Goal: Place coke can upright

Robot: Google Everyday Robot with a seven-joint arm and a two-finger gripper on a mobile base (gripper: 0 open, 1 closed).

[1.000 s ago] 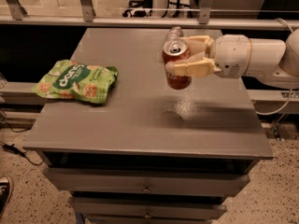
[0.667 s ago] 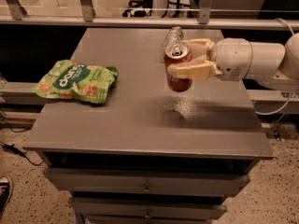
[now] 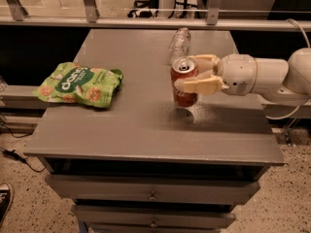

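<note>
Gripper is holding the coke can upright at the grey table.

On the left part of the table a green snack bag is lying flat. Right of the middle, the coke can is standing upright with its silver top facing up and a dark shadow spreading right under its base; whether the base is touching the surface cannot be told. A clear plastic bottle is lying just behind it. The gripper is reaching in from the right, its cream fingers clamping the can's sides.
</note>
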